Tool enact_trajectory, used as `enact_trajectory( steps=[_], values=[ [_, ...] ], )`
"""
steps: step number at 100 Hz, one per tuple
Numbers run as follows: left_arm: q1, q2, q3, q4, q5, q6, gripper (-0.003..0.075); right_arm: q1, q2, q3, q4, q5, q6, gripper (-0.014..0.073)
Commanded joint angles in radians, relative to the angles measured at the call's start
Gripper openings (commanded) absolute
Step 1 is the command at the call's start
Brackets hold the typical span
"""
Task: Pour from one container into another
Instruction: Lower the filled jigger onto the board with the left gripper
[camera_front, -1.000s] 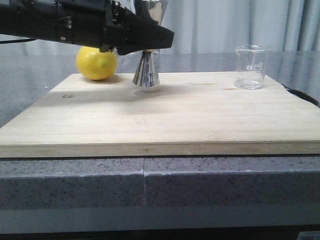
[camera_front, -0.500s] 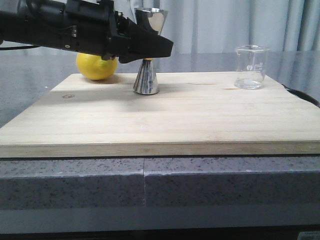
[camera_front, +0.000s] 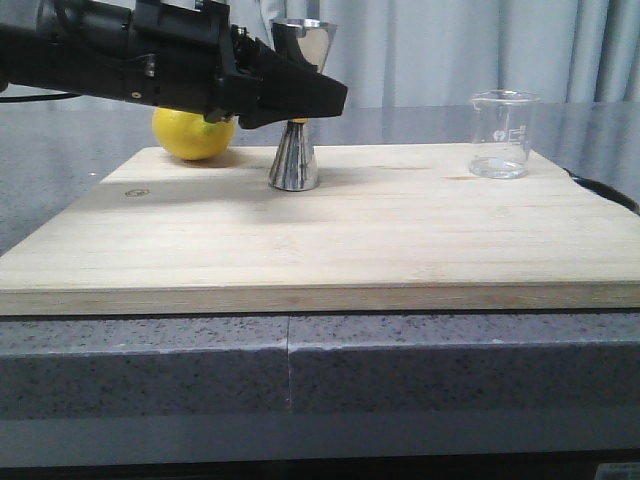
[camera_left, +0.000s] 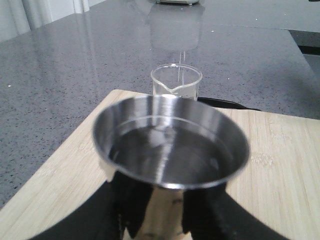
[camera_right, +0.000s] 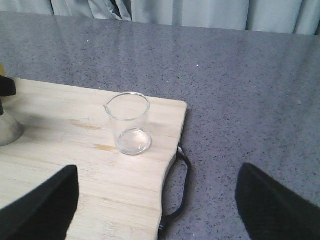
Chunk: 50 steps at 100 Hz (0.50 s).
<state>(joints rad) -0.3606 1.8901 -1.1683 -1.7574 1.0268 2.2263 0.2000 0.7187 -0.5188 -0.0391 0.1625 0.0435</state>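
The steel hourglass jigger stands upright on the wooden board, toward its back left. My left gripper is shut on the jigger at its narrow waist. In the left wrist view the jigger's open upper cup fills the middle, with a black finger on each side below it. The clear glass beaker stands upright at the board's back right, apart from both grippers. It also shows in the left wrist view and the right wrist view. My right gripper hangs open near the board's right edge, short of the beaker.
A yellow lemon lies at the board's back left, just behind the left arm. A black loop handle sticks out from the board's right edge. Grey speckled countertop surrounds the board.
The left arm has lowered the jigger from just above the board until its base rests on the wood. The beaker and lemon have not moved.
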Motion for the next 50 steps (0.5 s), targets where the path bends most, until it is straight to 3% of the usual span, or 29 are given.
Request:
enact_trajectory(
  steps=[1, 50],
  values=[
    [0.005, -0.048, -0.032, -0.096, 0.059, -0.005, 0.0237, 0.003, -0.007, -0.029, -0.013, -0.078, -0.012, 0.0579],
    [0.005, -0.048, -0.032, -0.096, 0.059, -0.005, 0.0265, 0.003, -0.007, -0.029, -0.013, -0.078, -0.012, 0.0579]
  ],
)
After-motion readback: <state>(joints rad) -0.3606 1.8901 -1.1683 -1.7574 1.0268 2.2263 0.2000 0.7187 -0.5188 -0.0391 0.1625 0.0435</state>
